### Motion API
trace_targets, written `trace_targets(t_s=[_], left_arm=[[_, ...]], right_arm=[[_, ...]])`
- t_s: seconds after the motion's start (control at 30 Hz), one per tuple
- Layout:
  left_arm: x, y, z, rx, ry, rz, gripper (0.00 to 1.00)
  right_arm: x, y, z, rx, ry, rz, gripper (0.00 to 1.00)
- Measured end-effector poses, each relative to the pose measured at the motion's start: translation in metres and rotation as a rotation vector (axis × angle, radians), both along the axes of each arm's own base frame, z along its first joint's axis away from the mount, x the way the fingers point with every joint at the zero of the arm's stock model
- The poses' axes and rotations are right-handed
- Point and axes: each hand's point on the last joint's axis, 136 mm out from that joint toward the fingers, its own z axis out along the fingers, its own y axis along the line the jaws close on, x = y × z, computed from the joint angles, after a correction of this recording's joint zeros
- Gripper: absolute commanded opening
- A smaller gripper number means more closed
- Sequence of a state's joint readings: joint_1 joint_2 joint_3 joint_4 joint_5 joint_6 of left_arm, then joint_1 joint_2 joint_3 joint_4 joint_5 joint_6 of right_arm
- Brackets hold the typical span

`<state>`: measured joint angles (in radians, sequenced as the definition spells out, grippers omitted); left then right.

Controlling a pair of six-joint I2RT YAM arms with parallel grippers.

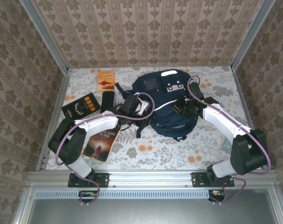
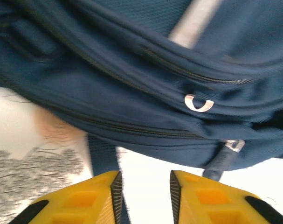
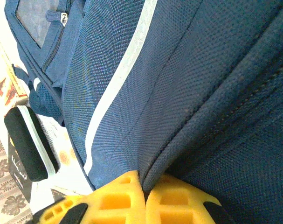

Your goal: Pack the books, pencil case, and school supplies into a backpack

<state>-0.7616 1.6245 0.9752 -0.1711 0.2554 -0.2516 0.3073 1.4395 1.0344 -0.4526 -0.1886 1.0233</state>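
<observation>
Left tool [image 2: 144, 179]: yellow fingers spread, nothing pinched between them. It sits low, just short of the backpack [image 2: 132, 84], facing its zip lines. A zipper pull [image 2: 223, 156] hangs just past one finger and a blue strap [image 2: 101, 158] runs under the gap.

Right tool [image 3: 143, 182]: fingers pressed together, pinching a raised fold of the backpack's fabric on the side facing the surface's right edge.

Backpack lies flat mid-surface [image 1: 178, 154], toward the far edge, with both tools at its flanks.

All other items are still outside the bag, most on its left:
- orange book [image 1: 106, 80] by the far edge
- black book [image 1: 80, 107] with gold lettering nearer the left edge
- pencil case [image 1: 107, 99] between that book and the backpack, touching the book
- brown book [image 1: 102, 140] toward the near-left corner, partly under the left arm
</observation>
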Motion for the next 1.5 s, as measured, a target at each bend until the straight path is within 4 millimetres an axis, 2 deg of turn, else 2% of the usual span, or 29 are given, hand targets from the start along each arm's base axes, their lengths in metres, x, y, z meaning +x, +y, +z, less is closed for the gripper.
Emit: trace_targets(t_s=[0.1, 0.2, 0.37, 0.5, 0.6, 0.7, 0.83, 1.2, 1.27, 1.33, 1.5], left_arm=[[-0.019, -0.016, 0.000, -0.013, 0.015, -0.058, 0.40], [-0.028, -0.022, -0.008, -0.005, 0.035, -0.087, 0.42], [-0.027, -0.026, -0.023, 0.022, 0.064, -0.091, 0.43], [-0.023, -0.034, -0.026, 0.026, 0.069, -0.098, 0.43], [-0.021, -0.038, -0.029, 0.029, 0.074, -0.102, 0.33], [-0.020, -0.038, -0.031, 0.036, 0.072, -0.106, 0.17], [-0.020, -0.037, -0.032, 0.048, 0.064, -0.110, 0.01], [-0.008, -0.023, -0.018, 0.042, 0.001, -0.063, 0.00], [-0.008, -0.024, -0.015, 0.020, 0.003, -0.070, 0.15], [-0.011, -0.028, -0.012, -0.002, -0.005, -0.092, 0.25], [-0.025, -0.040, -0.010, -0.006, -0.030, -0.152, 0.41]], right_arm=[[0.000, 0.000, 0.000, 0.003, 0.000, 0.000, 0.00], [0.000, 0.000, 0.000, 0.004, 0.001, 0.001, 0.00], [0.000, 0.000, 0.000, 0.004, 0.001, 0.001, 0.00], [0.000, 0.000, 0.000, 0.005, 0.000, 0.001, 0.00], [0.000, 0.000, 0.001, 0.005, 0.000, 0.000, 0.00], [0.000, 0.000, 0.000, 0.004, 0.000, 0.000, 0.00], [0.001, -0.002, 0.000, -0.004, -0.003, -0.002, 0.00], [-0.001, -0.012, -0.005, -0.069, 0.002, -0.013, 0.00], [-0.001, -0.012, -0.005, -0.068, 0.002, -0.013, 0.00], [-0.001, -0.012, -0.005, -0.068, 0.001, -0.013, 0.00], [0.000, -0.011, -0.003, -0.066, -0.003, -0.013, 0.00]])
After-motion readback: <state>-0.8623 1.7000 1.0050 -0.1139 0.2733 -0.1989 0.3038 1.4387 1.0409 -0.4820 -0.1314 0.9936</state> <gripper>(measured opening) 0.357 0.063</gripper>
